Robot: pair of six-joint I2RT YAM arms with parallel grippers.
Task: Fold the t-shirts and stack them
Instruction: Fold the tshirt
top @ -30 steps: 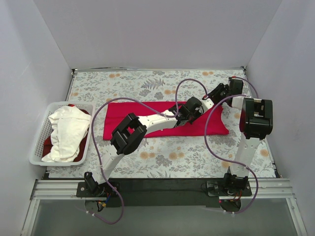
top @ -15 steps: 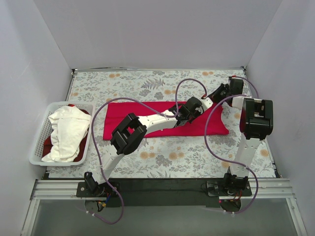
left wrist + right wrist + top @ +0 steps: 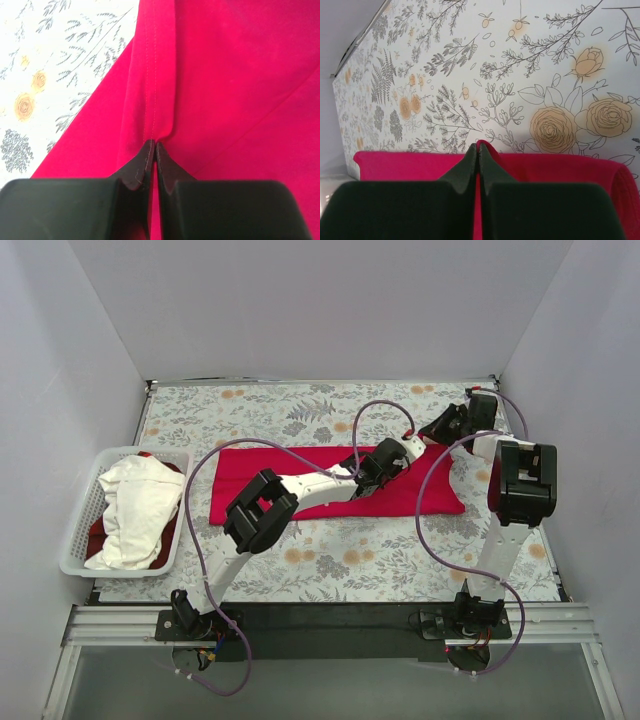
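A crimson red t-shirt (image 3: 300,475) lies spread in a long band across the middle of the floral cloth. My left gripper (image 3: 403,448) is shut on a pinch of it at its far edge, right of centre; the left wrist view shows the shirt's stitched hem (image 3: 156,75) running into the closed tips (image 3: 153,145). My right gripper (image 3: 428,435) is shut on the shirt's far right edge (image 3: 555,167), its tips (image 3: 478,147) pinching a small raised fold. A white t-shirt (image 3: 135,510) lies crumpled in the basket over another red shirt (image 3: 97,537).
The white slatted basket (image 3: 90,502) stands at the left edge of the table. The grey floral cloth (image 3: 330,560) covers the table. White walls close in on the left, back and right. Purple cables loop over both arms.
Both grippers have shifted slightly toward the far side, drawing the shirt's far edge with them. The rest of the shirt and the basket are unchanged.
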